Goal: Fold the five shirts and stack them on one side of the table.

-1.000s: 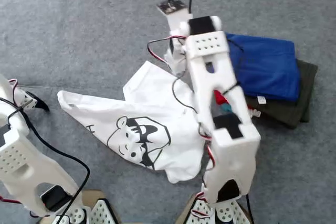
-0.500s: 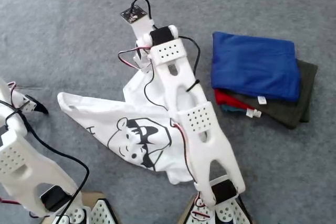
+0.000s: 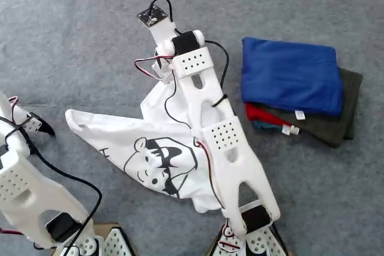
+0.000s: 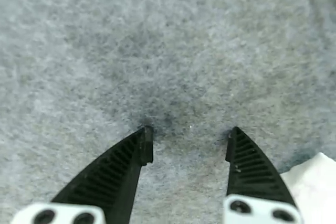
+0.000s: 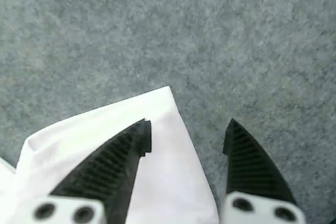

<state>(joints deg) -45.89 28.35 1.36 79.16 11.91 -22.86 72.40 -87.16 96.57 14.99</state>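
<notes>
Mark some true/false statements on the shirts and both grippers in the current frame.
1. The white shirt lies spread out and unfolded on the table. True.
2. The blue shirt is at the bottom of the folded stack. False: it lies on top, with the dark green shirt under it.
3. The right gripper is open above a corner of the white shirt. True.
4. The left gripper is shut on the white shirt. False: it is open over bare table, with an edge of the white shirt beside one finger.
</notes>
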